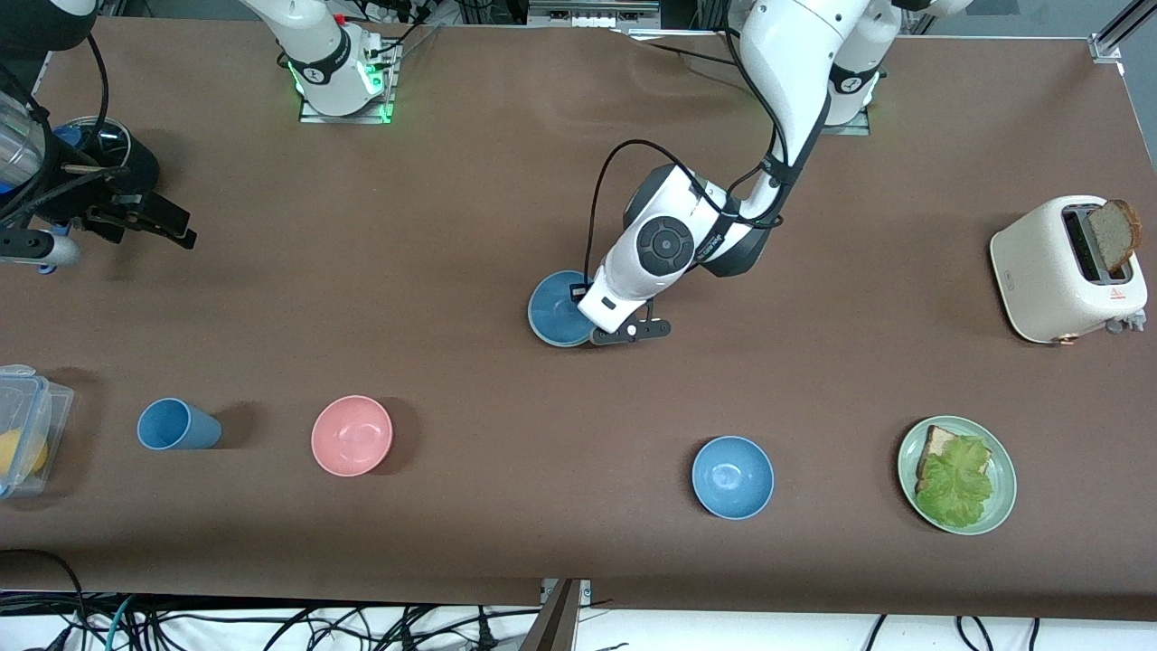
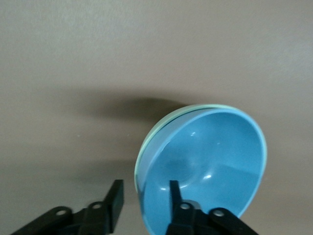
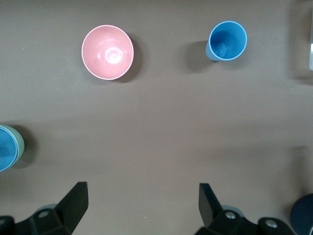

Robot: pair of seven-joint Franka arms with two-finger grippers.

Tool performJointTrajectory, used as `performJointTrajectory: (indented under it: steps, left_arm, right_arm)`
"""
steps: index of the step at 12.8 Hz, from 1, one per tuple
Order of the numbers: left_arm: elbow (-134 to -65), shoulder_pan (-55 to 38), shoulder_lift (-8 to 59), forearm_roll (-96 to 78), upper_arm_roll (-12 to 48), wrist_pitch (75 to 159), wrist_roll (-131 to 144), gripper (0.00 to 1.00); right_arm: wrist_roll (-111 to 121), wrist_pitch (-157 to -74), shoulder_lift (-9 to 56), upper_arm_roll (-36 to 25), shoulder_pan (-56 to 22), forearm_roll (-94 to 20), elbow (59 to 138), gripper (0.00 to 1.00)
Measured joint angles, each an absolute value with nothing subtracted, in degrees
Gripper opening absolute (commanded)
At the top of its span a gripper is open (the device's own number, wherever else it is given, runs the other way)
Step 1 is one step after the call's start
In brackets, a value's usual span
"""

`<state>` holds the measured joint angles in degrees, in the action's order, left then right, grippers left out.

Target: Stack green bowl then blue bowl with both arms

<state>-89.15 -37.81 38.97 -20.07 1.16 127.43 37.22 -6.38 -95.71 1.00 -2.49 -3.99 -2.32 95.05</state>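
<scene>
Nearest the front camera sat a spare blue bowl [image 1: 732, 476], at about five o'clock from the stack. At mid-table the blue bowl [image 1: 556, 309] lay nested in the green bowl [image 2: 146, 147]. Straddling their rim, the left gripper [image 1: 630, 331] had its jaws parted, pinching nothing. Over the table's nine o'clock end the right gripper [image 3: 142, 205] waited, jaws spread wide.

A brown surface [image 1: 452, 226] carries a stacked blue bowl [image 1: 553, 307] near the middle. Nearer the front camera sit a clear container [image 1: 27, 425] at the right arm's end, blue cup [image 1: 176, 425], pink bowl [image 1: 352, 435], second blue bowl [image 1: 732, 476] and green plate [image 1: 1001, 506]. A toaster [image 1: 1058, 271] stands at the left arm's end.
</scene>
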Motion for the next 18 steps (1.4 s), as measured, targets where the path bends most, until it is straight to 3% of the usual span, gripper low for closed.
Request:
performJointTrajectory:
  steps: [4,8,15,18]
  left_arm:
    - [-85.3,-36.2,35.8,-20.0,-0.3,124.8,37.0,1.0]
    - [-84.8,-30.4,26.8,-13.0,-2.1,113.8,29.9,1.0]
    - [-84.8,-12.2,13.9,-9.7,-1.7,96.5,16.1,1.0]
    - [-84.8,-2.5,11.3,-6.5,2.9,92.7,12.9,1.0]
  right_arm:
    - [-6.4,-95.7,1.0,-2.5,-3.9,-2.3,95.0,1.0]
    - [-5.8,-95.7,1.0,-2.5,-3.9,-0.7,95.0,1.0]
    - [-5.0,-95.7,1.1,-2.4,-3.9,-0.1,95.0,1.0]
    - [-4.9,-95.7,1.1,-2.2,-3.9,-0.1,95.0,1.0]
